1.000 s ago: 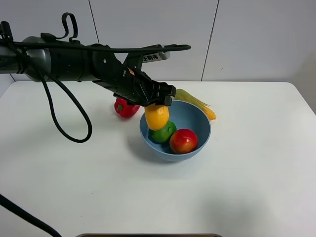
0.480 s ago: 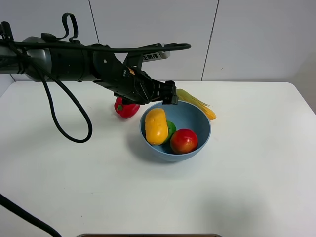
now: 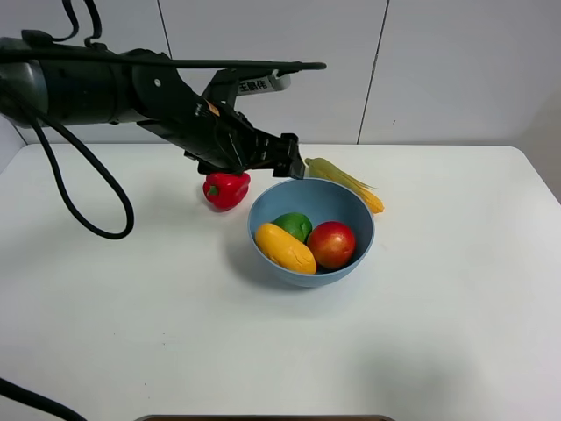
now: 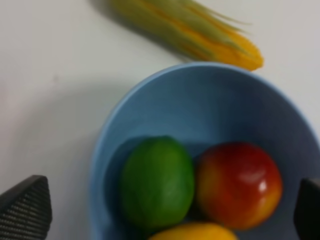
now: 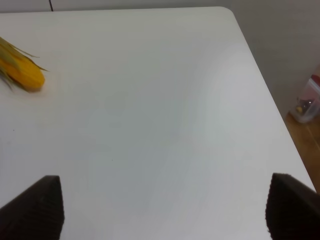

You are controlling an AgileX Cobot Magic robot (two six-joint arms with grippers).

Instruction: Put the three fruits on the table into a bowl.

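White table (image 3: 131,333): one bowl (image 3: 351,206) holding three fruits; mango (image 3: 284,247) lies 10-to-4 o'clock. Left gripper (image 3: 279,162) open, empty; right gripper (image 5: 162,207) spread, empty.

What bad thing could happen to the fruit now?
The mango lies near the blue bowl's rim; a bump might tip it out. The open left gripper hangs just above that rim and could knock the bowl as it pulls away. The red pepper sits right under the arm and might get nudged.

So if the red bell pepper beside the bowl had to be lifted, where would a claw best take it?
Probably from above, across the glossy red bell pepper's wide body: it lies apart from the light-blue plastic bowl, its sides exposed.
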